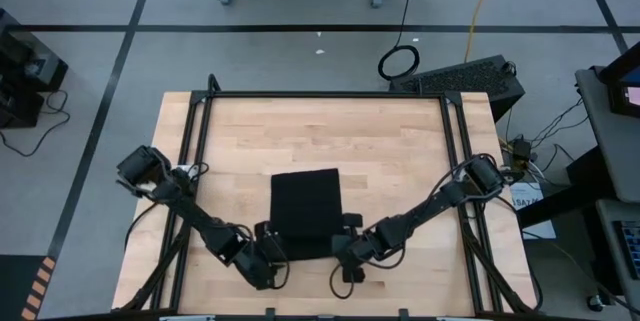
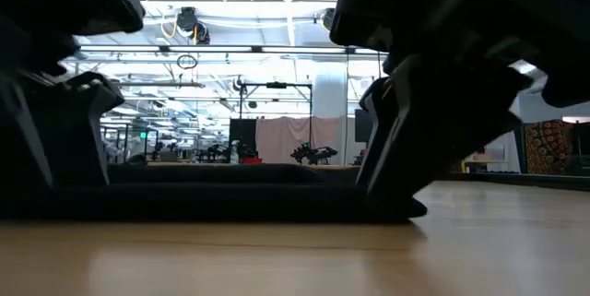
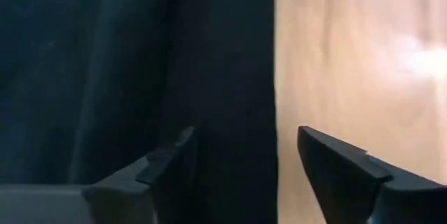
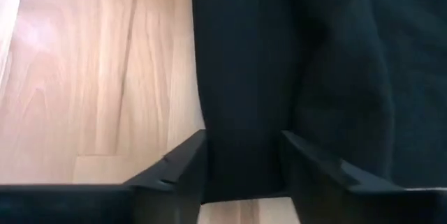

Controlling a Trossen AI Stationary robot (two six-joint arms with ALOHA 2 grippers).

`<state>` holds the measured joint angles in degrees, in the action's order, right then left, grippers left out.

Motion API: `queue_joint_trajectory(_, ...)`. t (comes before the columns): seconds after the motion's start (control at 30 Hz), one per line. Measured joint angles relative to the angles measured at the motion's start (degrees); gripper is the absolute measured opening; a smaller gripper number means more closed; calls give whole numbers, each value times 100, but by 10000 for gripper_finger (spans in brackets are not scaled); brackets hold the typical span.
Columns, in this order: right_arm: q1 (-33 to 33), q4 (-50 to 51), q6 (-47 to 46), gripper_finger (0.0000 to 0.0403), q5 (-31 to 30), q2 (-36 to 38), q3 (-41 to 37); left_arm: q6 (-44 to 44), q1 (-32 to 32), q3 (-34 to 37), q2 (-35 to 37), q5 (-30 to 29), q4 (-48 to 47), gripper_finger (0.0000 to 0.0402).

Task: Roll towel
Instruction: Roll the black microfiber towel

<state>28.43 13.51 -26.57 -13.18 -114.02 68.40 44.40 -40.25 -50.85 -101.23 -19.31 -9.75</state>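
Note:
The black towel point(image 1: 305, 211) lies flat in the middle of the wooden table point(image 1: 400, 141), a dark strip in the low view point(image 2: 230, 202). My left gripper point(image 1: 268, 244) is down at its near left corner. It is open: one finger stands over the cloth point(image 3: 140, 77) and the other over bare wood, with the towel's near edge between them point(image 3: 244, 154). My right gripper point(image 1: 347, 239) is down at the near right corner. It is open with a narrower gap point(image 4: 243, 158), and a strip of towel point(image 4: 314, 56) along the near edge fills that gap. My left gripper slants down from the left side across the towel's left edge point(image 3: 269, 112); I cannot tell whether its fingers touch the cloth. My right gripper slants down from the right side at the towel's near right corner point(image 4: 244, 182). One finger point(image 4: 185, 161) is at the near edge and the other point(image 4: 307, 161) is on the cloth, which lies flat on the table.
Black frame rails run along the table's left point(image 1: 190, 161) and right point(image 1: 455, 161) sides. Bare wood lies beyond the towel on the far side and on both flanks. A dark keyboard-like item point(image 1: 470, 79) sits off the far right corner.

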Motion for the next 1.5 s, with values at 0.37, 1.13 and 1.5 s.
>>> queue_joint_trajectory(0.37, -63, -3, -169, 7, 382, 25, 5, -167, 352, -2, 159, 697, -259, 42)
queue_joint_trajectory(1.13, -956, -163, -188, 0, 4273, 605, 28, 935, 546, 1253, 1183, 1735, 1810, 5)
queue_joint_trajectory(1.5, -1699, -123, 372, 0, 4976, 318, 26, 995, 822, 2028, 1172, 1624, 2565, 5)
